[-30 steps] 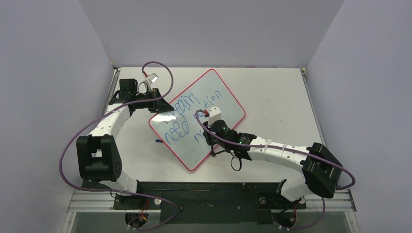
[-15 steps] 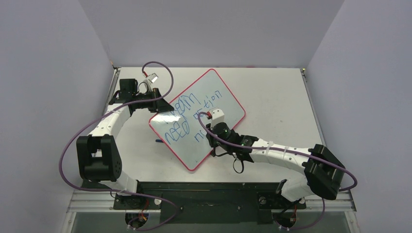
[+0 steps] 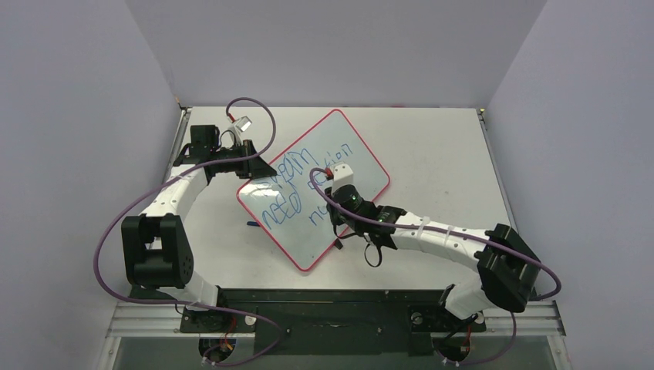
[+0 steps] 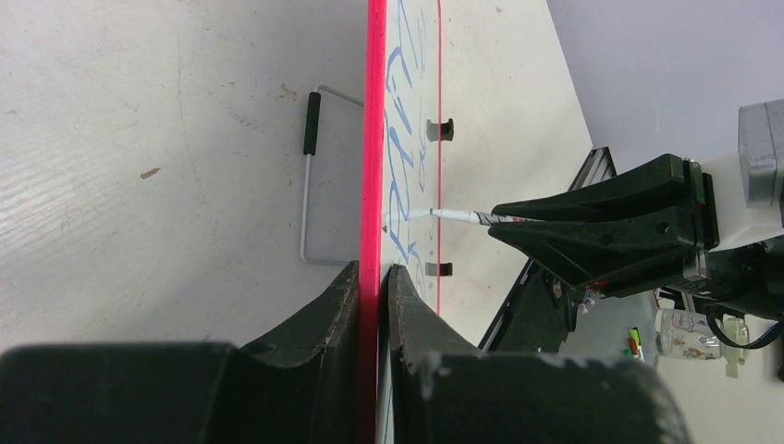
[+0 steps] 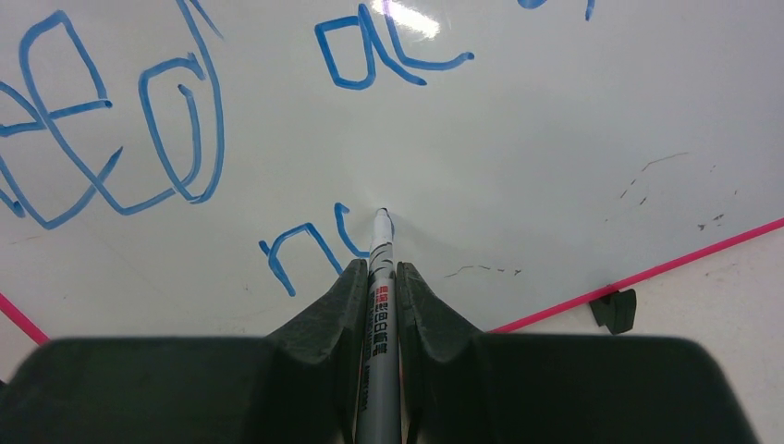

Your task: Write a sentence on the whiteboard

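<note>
Whiteboard (image 3: 305, 243) sits on the table (image 3: 432, 146), turned diagonally, roughly mid-table and between the two arms. Red rim visible all round in the top view.

Left hand (image 3: 258, 171): closed down onto the board's rim at its left corner. The wrist view shows both fingers (image 4: 324, 310) pressed against the red edge, one on each face. Nothing else is in that hand.

Right hand (image 5: 381, 277): over the near part of the board, pinched tight on a marker (image 5: 380, 314). The marker's barrel runs out between the fingers and its tip touches the white surface. The left wrist view also shows the tip meeting the board face.

The sentence (image 3: 297, 189): blue, wobbly, in three rows. The top row runs along the far side; I can't read it fully. The second row looks like "need action" (image 5: 111, 139). The third row is only an "n" plus a short curved stroke (image 5: 310, 245), and the marker tip sits just right of that stroke.

Black clip (image 5: 615, 308) is on the rim near the right hand. A bent wire piece with a black sleeve (image 4: 312, 125) lies on the table beside the board's edge; I can't tell if it touches the board.
</note>
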### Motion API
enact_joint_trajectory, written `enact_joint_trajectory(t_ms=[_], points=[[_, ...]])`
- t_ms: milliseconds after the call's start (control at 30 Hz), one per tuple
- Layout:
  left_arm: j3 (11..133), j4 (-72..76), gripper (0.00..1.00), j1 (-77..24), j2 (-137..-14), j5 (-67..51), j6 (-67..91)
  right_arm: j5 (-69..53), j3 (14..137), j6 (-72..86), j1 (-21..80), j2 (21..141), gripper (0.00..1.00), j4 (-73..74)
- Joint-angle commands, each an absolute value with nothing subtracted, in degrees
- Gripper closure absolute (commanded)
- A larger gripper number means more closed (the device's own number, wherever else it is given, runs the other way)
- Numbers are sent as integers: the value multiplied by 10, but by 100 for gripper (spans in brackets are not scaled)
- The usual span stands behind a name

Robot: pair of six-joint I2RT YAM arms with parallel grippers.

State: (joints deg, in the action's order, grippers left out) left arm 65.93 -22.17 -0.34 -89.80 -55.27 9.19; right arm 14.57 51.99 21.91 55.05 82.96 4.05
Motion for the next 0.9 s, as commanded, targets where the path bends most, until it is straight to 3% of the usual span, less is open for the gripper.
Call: enact_joint_trajectory(t_ms=[0,867], points=[[666,-226,100,-19,-881,-523,49,150,561,212,547,845,100,36],[667,-229,100,-19,-878,-521,48,146,559,220,575,852,100,42]])
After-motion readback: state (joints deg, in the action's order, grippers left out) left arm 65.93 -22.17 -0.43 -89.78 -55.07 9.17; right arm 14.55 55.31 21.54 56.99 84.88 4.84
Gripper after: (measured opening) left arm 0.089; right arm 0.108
